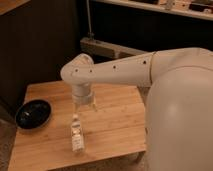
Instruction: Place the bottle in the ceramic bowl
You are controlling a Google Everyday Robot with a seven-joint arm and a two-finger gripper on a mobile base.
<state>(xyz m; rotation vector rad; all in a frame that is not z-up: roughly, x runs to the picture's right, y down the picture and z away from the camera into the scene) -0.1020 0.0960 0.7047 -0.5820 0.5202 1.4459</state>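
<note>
Standing upright, the bottle (76, 135) is beneath the hand (85, 106).

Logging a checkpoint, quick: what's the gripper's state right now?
Gripper: part open; it hangs just above the small clear plastic bottle standing on the wooden table.

1. Likely a lab or test room: a plain wooden table (115, 125) stands before dark panels (40, 45).
2. A pale shelf (165, 9) crosses the background.
3. The claw (84, 107) hangs over the table, just above the bottle (76, 134).
</note>
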